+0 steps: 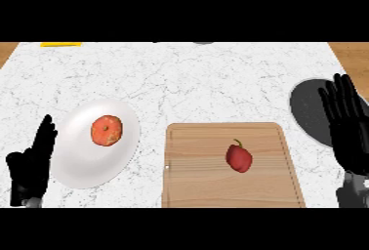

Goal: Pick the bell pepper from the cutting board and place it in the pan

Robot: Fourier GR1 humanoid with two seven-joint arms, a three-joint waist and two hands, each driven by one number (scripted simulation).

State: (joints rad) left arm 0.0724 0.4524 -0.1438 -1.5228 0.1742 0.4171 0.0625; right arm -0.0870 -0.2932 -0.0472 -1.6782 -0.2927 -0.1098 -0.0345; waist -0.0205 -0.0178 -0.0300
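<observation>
Pickup looks not yet begun in the head view: the bell pepper [239, 157] lies free mid cutting board [202, 185], the right hand [346, 119] hovers flat and empty over the pan [306, 110] near the table [216, 78] edge and likely must swing left across bare board, while the left hand [32, 163] rests open beside the plate [86, 171].

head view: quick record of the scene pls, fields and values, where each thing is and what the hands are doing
counter: white marble
cutting board: wooden, front centre
bell pepper: red, lying on the cutting board, untouched
pan: dark, at the right, partly hidden by the right hand
plate: white, left of the board
orange food: round, on the plate
left hand: open, fingers up, resting lower left
right hand: open, fingers up, in front of the pan
</observation>
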